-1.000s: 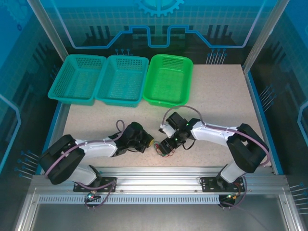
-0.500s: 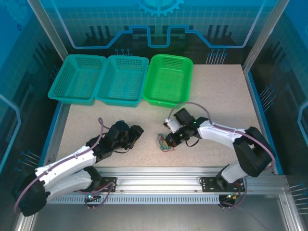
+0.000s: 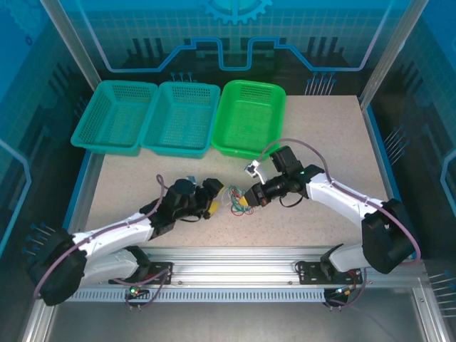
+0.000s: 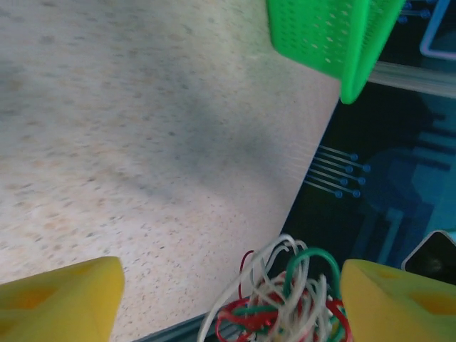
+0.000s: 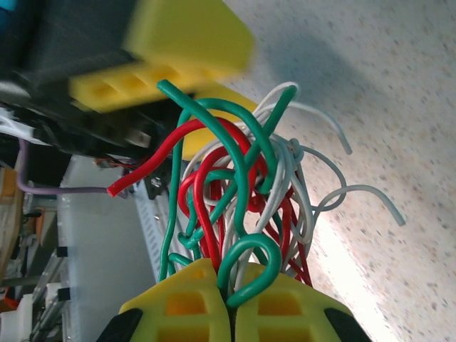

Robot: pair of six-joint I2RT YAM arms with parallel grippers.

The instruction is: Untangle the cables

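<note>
The cables (image 3: pixel 234 201) are a tangled bunch of green, red and whitish wires, held well above the table between the two arms. My right gripper (image 3: pixel 250 197) is shut on one end of the cables (image 5: pixel 235 185), its yellow fingertips (image 5: pixel 187 308) pressed together around green and red loops. My left gripper (image 3: pixel 214 203) faces it from the left and is open. In the left wrist view the cables (image 4: pixel 292 299) sit between its spread yellow fingers (image 4: pixel 60 299), close to the right one. A left finger (image 5: pixel 189 50) reaches over the bunch in the right wrist view.
Two teal baskets (image 3: pixel 114 115) (image 3: pixel 179 117) and a bright green basket (image 3: pixel 249 117) stand in a row at the back of the speckled table (image 3: pixel 328 142). The green basket (image 4: pixel 324 35) hangs at the top of the left wrist view. A metal rail (image 3: pixel 235 256) runs along the near edge.
My right gripper shut on the cables and carried them up and slightly back. My left gripper opened, drew back to the left, then came in again around the bunch.
</note>
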